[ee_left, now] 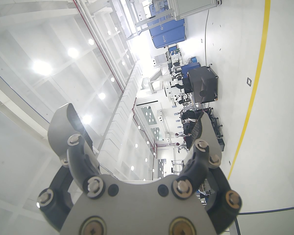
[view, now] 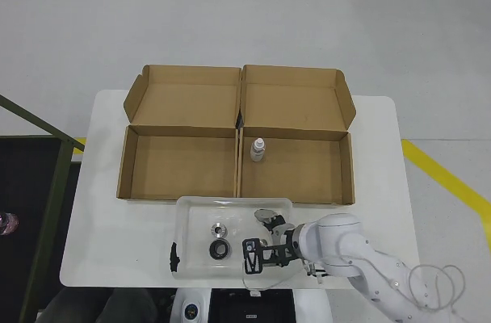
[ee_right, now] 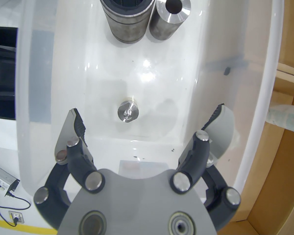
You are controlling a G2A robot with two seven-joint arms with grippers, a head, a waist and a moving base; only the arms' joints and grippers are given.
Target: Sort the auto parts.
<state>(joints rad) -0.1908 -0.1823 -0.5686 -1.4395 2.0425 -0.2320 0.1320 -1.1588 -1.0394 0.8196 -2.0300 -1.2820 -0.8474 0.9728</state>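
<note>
White table (view: 116, 234): cardboard boxes (view: 181, 165) behind tray (view: 229, 200), bottle (view: 258, 149) in one

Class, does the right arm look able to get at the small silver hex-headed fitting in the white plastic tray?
Probably yes: the open right gripper hangs over the small silver hex-headed fitting, with bare floor of the white plastic tray around it.

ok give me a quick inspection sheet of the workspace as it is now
surface: white table
job's things: linear bearing, steel cylinder and small fitting standing in the clear bin; white part in the right cardboard box; left cardboard box beside it
clutter: dark specks on the bin floor
grippers: right gripper open, low over the bin, fitting just ahead; left gripper open, pointing off into the hall
cables: black cable on the floor
surroundings: yellow floor line
</note>
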